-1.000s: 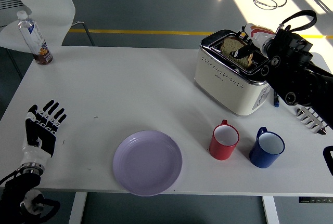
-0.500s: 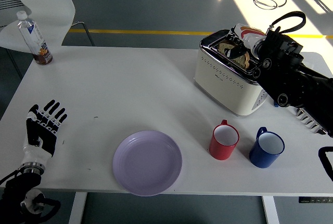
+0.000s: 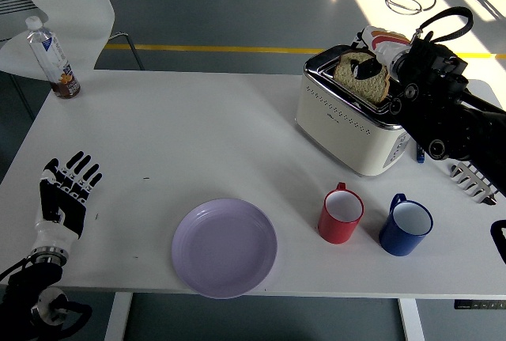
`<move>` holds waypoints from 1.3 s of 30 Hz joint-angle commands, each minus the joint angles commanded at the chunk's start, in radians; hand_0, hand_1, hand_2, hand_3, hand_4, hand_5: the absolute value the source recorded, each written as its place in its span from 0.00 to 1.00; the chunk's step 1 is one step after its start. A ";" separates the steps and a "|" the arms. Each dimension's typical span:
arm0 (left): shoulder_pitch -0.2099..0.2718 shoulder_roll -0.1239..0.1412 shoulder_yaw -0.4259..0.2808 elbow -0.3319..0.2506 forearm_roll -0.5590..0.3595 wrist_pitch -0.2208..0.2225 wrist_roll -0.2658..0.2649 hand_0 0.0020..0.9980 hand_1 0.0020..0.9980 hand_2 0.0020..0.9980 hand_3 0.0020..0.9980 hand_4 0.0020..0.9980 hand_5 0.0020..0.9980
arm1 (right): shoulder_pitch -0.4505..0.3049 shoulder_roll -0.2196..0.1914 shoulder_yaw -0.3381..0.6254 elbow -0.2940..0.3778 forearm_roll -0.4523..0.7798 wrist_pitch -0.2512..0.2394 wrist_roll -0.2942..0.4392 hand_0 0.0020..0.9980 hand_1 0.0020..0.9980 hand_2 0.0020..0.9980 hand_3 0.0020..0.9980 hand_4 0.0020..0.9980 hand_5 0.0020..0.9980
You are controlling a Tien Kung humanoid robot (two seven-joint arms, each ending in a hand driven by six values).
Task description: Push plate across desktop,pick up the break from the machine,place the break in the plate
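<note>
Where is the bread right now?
Upper right in the head view: the bread is partly raised from the toaster, held by the right hand.

Plate (image 3: 224, 247) left of two mugs (image 3: 341, 214)

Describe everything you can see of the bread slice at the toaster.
The bread is one brown slice with a darker crust and a rounded top. It stands roughly upright, risen well out of the slot of the cream toaster at the table's far right, so most of its face shows while its bottom edge stays hidden. The right hand grips its right edge, a dark finger lying across the lower right corner. Nothing else touches it.
</note>
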State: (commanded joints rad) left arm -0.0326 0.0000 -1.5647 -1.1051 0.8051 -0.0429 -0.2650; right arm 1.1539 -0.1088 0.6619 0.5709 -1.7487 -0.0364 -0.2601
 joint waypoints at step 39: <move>0.022 0.000 -0.011 -0.006 0.000 -0.001 0.001 0.80 0.78 0.82 0.73 0.55 1.00 | -0.040 -0.262 -0.325 0.990 0.475 0.137 -0.162 0.37 0.40 0.45 0.49 0.36 0.08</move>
State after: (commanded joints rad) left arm -0.0105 0.0000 -1.5754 -1.1114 0.8054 -0.0438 -0.2635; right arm 1.1136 -0.3707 0.3369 1.5604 -1.2739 0.1006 -0.4218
